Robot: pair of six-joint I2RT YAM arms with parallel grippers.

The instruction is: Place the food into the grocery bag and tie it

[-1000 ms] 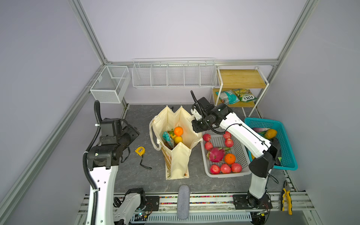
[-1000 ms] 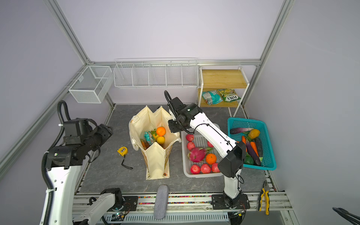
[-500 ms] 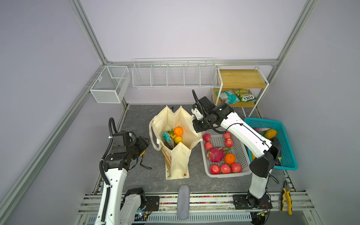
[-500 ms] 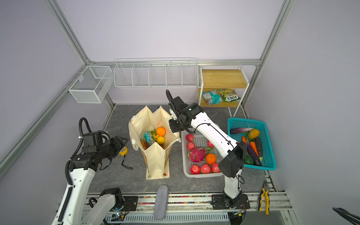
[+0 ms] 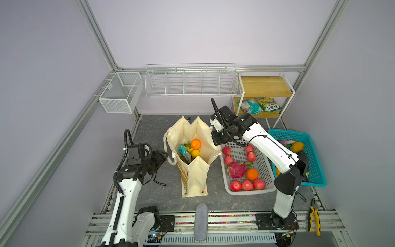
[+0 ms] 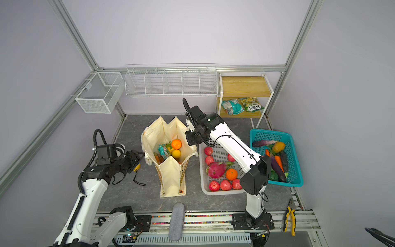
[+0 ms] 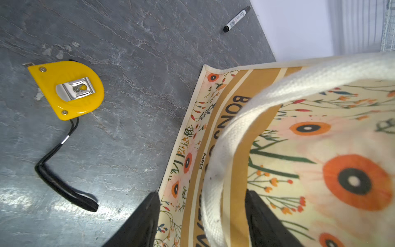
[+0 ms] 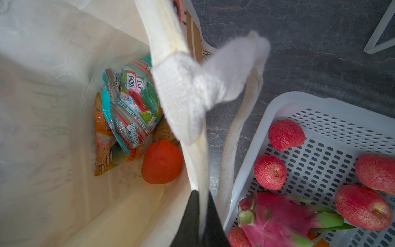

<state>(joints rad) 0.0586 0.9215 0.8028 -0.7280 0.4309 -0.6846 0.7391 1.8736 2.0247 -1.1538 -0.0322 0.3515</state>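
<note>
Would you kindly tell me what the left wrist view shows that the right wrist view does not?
Left wrist only: a yellow tape measure, a black marker, the floral outside of the grocery bag, the open left gripper straddling a rope handle. Right wrist only: the bag's inside with a teal packet and red fruit, the white basket, the right gripper shut on the bag's rim. Both: the bag, rope handles, the grey table.
</note>
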